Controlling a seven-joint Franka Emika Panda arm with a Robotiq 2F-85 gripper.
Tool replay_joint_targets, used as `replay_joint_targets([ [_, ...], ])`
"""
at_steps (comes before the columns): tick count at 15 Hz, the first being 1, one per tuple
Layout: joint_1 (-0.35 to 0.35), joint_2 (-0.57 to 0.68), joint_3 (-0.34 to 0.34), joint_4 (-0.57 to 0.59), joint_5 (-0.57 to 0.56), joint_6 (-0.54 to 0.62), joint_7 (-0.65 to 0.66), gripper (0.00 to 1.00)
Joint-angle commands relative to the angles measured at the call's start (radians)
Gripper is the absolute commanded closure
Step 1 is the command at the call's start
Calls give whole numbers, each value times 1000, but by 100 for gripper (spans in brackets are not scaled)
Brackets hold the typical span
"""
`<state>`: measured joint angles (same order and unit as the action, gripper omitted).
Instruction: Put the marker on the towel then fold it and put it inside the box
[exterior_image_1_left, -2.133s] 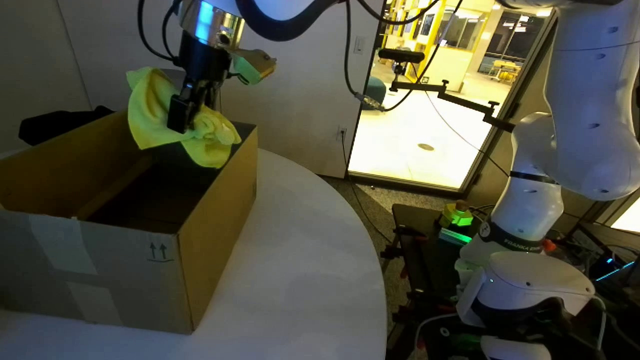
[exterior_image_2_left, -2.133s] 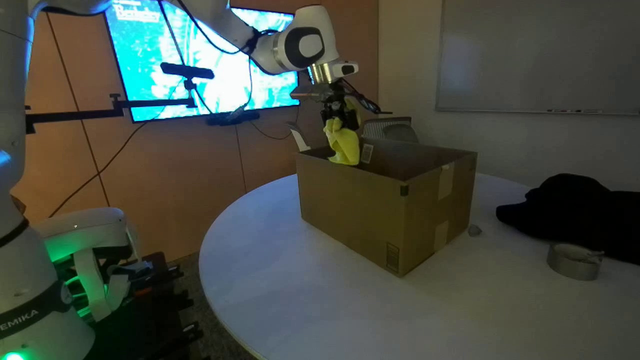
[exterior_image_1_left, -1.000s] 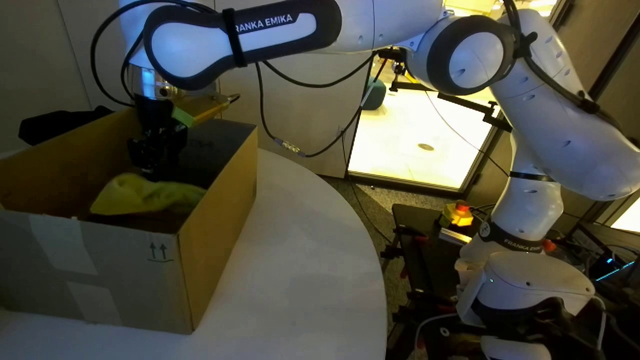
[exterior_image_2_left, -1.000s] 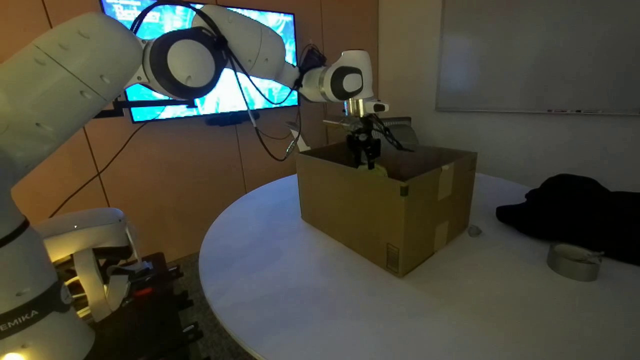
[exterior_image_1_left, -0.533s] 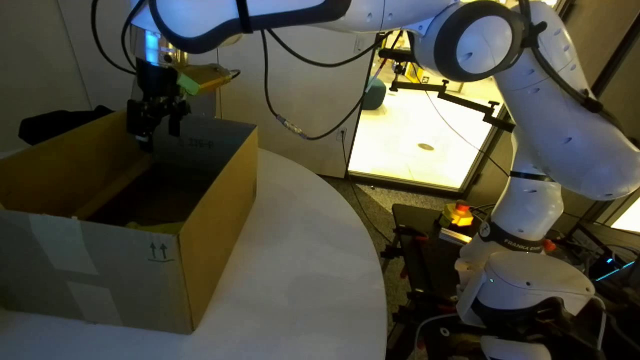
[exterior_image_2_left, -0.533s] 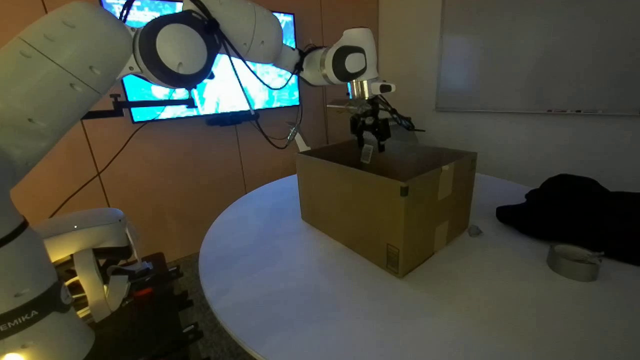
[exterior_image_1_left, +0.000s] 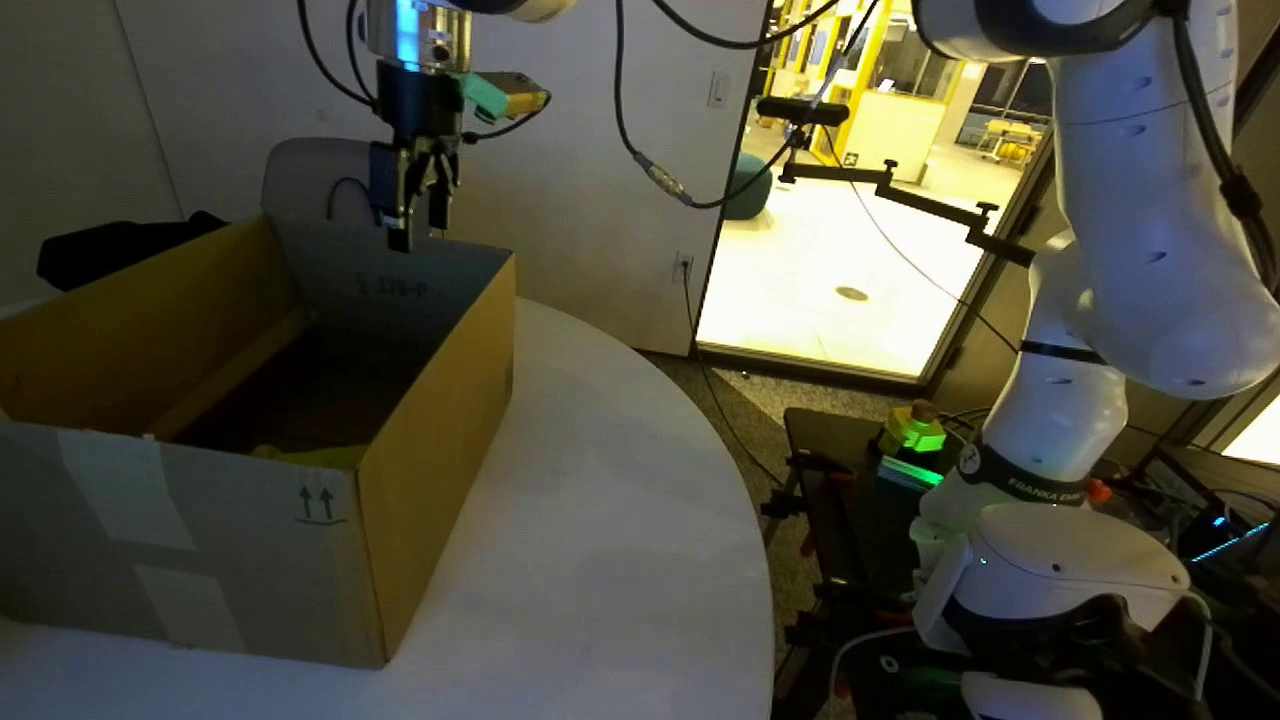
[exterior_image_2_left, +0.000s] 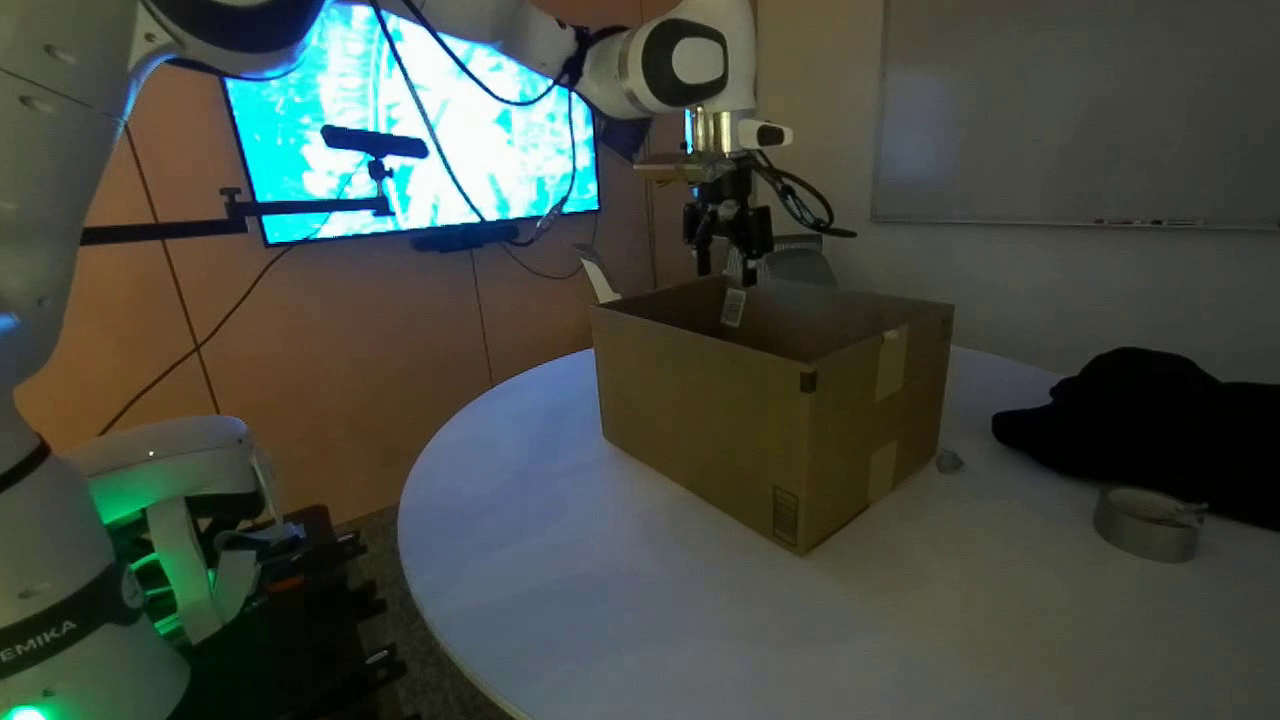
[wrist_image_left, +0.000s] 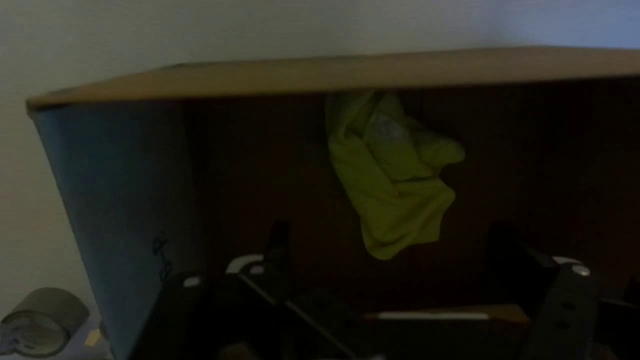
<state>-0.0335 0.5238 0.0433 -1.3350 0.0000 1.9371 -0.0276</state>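
The yellow-green towel lies crumpled on the floor of the cardboard box, near one long wall. In an exterior view only a sliver of the towel shows above the near wall of the box. My gripper hangs above the far end of the box, pointing down, its fingers apart and nothing between them. The same gripper is just over the box's rim in an exterior view. Its fingers frame the dark inside of the box in the wrist view. The marker is hidden or out of view.
The box stands on a round white table. A roll of tape and a black cloth heap lie beside it, with a small grey lump close to the box. A chair stands behind the box.
The towel hung from my gripper over the box; it was let go and dropped inside. My gripper dipped into the box, opened, then rose out above the rim.
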Motion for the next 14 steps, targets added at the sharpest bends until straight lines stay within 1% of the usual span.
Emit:
replay_joint_targets([
  [1,-38,-178,0,-245,69,1,-83,0],
  [7,-89,-392,-32,-560,140,19,-203,0],
  [12,-112,-587,-96,-839,125,12,-378,0],
  [14,-117,-667,-131,-957,118,32,-459,0],
])
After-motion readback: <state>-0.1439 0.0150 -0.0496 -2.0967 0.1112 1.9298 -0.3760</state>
